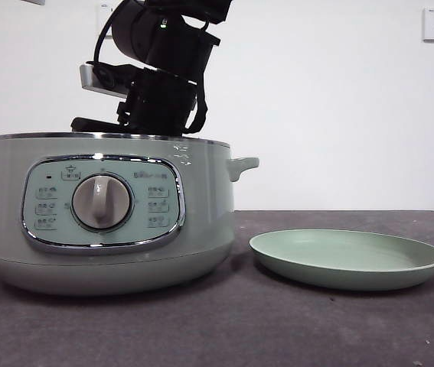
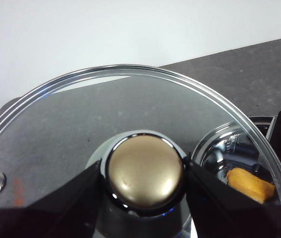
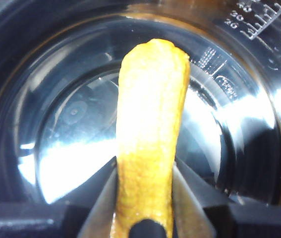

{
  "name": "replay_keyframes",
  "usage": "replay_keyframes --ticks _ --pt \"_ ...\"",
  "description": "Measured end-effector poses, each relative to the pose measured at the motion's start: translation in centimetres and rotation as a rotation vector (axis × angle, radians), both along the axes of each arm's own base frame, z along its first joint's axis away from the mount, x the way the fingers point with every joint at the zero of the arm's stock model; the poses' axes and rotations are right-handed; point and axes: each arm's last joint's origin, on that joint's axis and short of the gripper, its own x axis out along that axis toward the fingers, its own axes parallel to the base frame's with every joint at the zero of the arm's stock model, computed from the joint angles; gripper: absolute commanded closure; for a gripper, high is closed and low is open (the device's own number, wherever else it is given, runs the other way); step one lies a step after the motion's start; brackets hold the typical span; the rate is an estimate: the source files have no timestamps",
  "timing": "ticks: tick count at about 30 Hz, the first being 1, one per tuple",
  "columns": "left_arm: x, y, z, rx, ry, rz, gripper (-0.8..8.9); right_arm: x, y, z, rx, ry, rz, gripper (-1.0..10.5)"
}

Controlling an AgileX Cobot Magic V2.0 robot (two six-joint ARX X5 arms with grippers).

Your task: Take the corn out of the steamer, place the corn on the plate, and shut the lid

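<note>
A: Where's the corn point(image 3: 152, 134) right now?

B: Pinched between the two jaws of the right claw point(image 3: 145, 198), inside the steamer point(image 1: 201, 199). The right wrist view looks straight down past the yellow cob onto the shiny inner bowl, so the corn is above the bottom of the pot, within its walls. The left wrist view catches a bit of it too, seen through the glass

A: And the lid point(image 2: 130, 99)?

B: Off the pot. The left claw point(image 2: 142, 176) has its jaws pressed in on either side of the round metal-capped knob, holding the glass lid beside the steamer's open mouth; through the pane you see the dark worktop point(image 1: 278, 329) and a white wall behind

A: What does the front view give you?

B: The pale green steamer stands on the left part of the worktop, dial facing the camera, chrome rim on top. A big dark arm comes down from above into the pot; going by the wrist views that's the right one, its claw hidden below the rim

A: The plate point(image 1: 400, 267)?

B: Flat on the worktop just beside the steamer, on the side of the pot's handle, nothing on it that I can see
</note>
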Motion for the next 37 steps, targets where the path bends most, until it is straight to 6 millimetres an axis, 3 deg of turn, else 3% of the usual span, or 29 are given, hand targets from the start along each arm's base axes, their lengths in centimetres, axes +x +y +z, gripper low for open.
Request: replay_keyframes --ticks 4,11,14,19,27,32,37 --pt "0.0 0.0 0.0 -0.001 0.001 -0.001 8.22 -0.6 -0.9 2.5 0.010 -0.022 -0.012 9.6" --pt "1.0 -0.7 -0.1 -0.020 0.012 -0.054 8.22 -2.9 -5.9 11.6 0.028 -0.172 -0.118 9.6" --pt "1.8 -1.3 -0.2 -0.045 0.019 -0.116 8.22 -3.4 -8.8 13.8 0.022 -0.160 -0.188 9.6" --pt "3.3 -2.3 -0.5 -0.073 0.041 -0.188 8.22 -3.4 -13.2 15.4 -0.037 -0.124 -0.345 9.6" --pt "5.3 -3.5 -1.1 -0.101 0.076 -0.260 8.22 -2.6 -18.4 14.7 -0.154 0.034 -0.538 9.6" --pt "5.7 -3.9 -1.3 -0.136 0.094 -0.300 8.22 -2.3 -19.2 12.1 -0.215 0.107 -0.573 9.6" --pt "5.8 -4.0 -1.2 -0.148 0.079 -0.301 8.22 -1.7 -19.1 8.2 -0.229 0.128 -0.585 9.6"
